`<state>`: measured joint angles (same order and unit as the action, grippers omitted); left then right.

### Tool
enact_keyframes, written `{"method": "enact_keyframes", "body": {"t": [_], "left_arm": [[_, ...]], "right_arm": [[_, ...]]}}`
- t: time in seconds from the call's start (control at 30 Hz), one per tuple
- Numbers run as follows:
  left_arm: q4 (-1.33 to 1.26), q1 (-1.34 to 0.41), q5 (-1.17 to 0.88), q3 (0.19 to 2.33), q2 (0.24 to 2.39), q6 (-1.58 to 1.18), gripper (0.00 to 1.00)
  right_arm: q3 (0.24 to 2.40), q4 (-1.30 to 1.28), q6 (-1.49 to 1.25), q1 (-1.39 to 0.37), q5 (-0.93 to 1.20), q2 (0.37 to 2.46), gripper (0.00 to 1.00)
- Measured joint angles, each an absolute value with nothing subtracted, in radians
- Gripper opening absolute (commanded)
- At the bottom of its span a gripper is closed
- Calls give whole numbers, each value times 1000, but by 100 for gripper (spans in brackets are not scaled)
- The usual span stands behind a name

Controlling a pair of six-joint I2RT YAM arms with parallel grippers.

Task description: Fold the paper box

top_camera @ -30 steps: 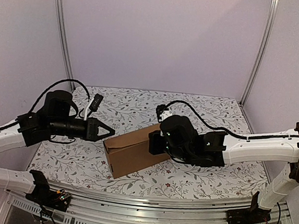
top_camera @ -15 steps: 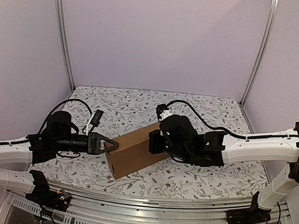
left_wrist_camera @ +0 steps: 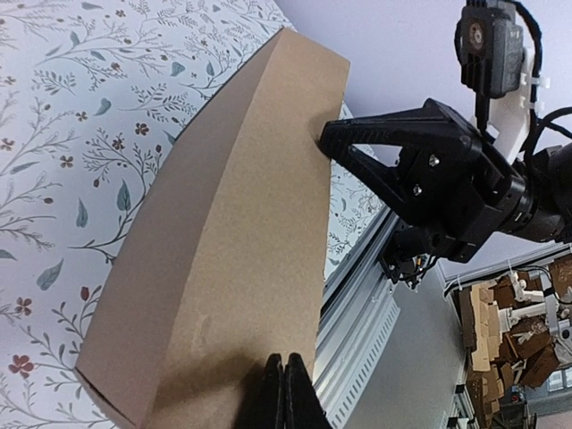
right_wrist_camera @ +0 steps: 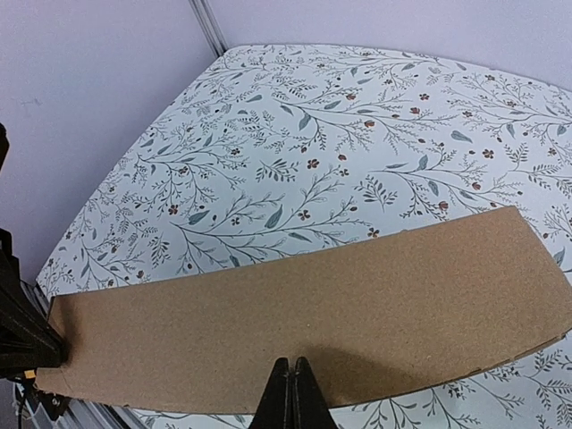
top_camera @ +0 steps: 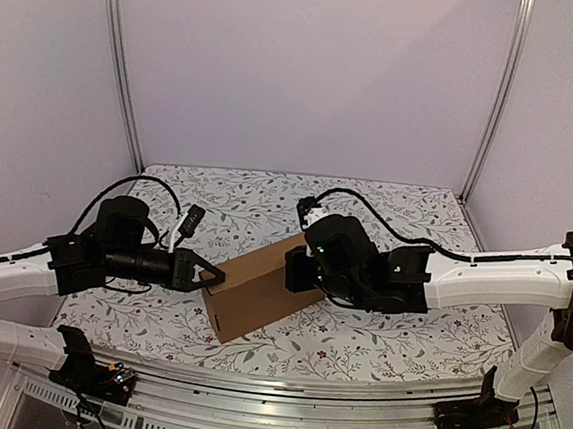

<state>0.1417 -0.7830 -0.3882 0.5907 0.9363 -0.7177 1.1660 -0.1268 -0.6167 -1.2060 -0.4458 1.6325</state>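
The paper box (top_camera: 254,300) is a closed brown cardboard box lying at an angle on the floral table, its long side seen as a wide brown face (right_wrist_camera: 313,304). My left gripper (top_camera: 219,278) is shut, with nothing between its fingers. Its tips (left_wrist_camera: 286,359) press on the box's top near its left end. My right gripper (right_wrist_camera: 292,363) is also shut and empty, tips resting on the box's long face near its lower edge. In the top view the right wrist (top_camera: 332,264) hides those tips. The right fingers (left_wrist_camera: 357,147) touch the box short of its far end.
The floral cloth (top_camera: 268,198) covers the table between lilac walls and two metal posts (top_camera: 123,70). An aluminium rail (top_camera: 282,385) runs along the near edge, close to the box's near corner. Black cables (top_camera: 368,204) loop above both wrists.
My left gripper has swung down and to the right until its shut tips meet the box's left end. The right gripper and the box have hardly moved.
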Motion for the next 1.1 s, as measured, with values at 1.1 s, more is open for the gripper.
{"method": "enact_keyframes", "body": {"t": [1.1], "left_arm": [[154, -785, -372, 620, 985, -679, 0]], "right_arm": [[1221, -269, -371, -941, -313, 1486, 0]]}}
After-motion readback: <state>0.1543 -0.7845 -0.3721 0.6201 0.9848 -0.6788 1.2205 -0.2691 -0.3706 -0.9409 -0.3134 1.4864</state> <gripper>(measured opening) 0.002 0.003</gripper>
